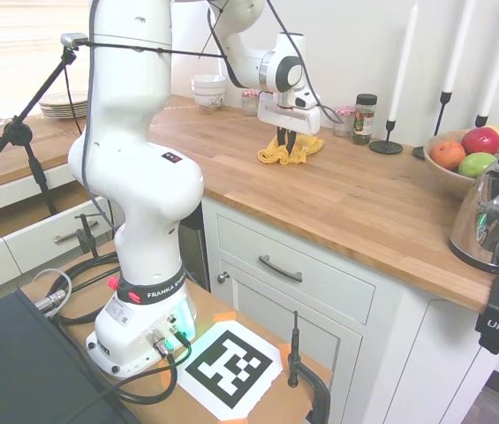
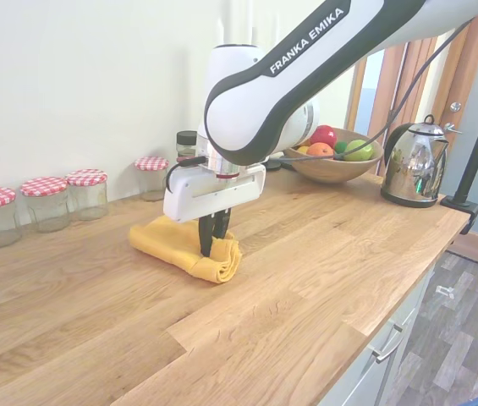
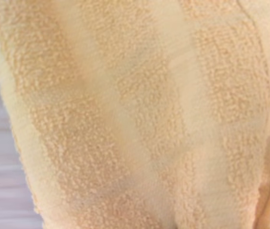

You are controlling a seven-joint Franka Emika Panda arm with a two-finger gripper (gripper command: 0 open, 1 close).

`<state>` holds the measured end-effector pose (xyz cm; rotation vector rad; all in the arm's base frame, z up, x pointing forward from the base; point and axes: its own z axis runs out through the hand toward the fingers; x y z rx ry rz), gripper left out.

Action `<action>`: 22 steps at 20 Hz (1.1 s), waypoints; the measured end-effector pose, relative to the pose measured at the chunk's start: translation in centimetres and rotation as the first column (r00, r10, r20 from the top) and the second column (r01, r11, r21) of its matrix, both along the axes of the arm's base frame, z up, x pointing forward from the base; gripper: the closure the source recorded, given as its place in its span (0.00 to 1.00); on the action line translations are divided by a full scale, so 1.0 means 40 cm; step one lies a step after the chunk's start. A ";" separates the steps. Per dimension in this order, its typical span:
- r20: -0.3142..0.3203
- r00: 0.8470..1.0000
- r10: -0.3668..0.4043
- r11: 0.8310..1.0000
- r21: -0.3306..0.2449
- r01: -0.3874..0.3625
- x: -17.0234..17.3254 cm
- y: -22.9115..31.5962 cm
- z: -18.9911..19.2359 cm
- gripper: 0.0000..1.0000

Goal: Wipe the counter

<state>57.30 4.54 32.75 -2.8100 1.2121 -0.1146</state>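
Jaws [image 2: 211,244] closed, pinching yellow terry cloth [image 2: 175,241] w/ tips down on it, so cloth sits in folds on desk [image 2: 306,279] mid-span, jars [image 2: 48,199] behind; suits sliding wipe.

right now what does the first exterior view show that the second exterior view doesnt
Only the first exterior view shows the stacked plates, white bowls and candlesticks. Both show checked-lid jars along the wall. Both share the counter, the yellow cloth lying on it with the gripper pressed into it, fingers close together on a fold, the fruit bowl and the kettle.
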 end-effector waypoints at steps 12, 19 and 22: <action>-0.019 0.995 -0.096 0.995 0.027 0.096 -0.059 -0.491 0.004 1.00; -0.026 0.992 -0.122 0.992 0.034 0.123 -0.089 -0.580 0.004 0.00; -0.027 0.992 -0.122 0.992 0.034 0.123 -0.089 -0.580 0.004 0.00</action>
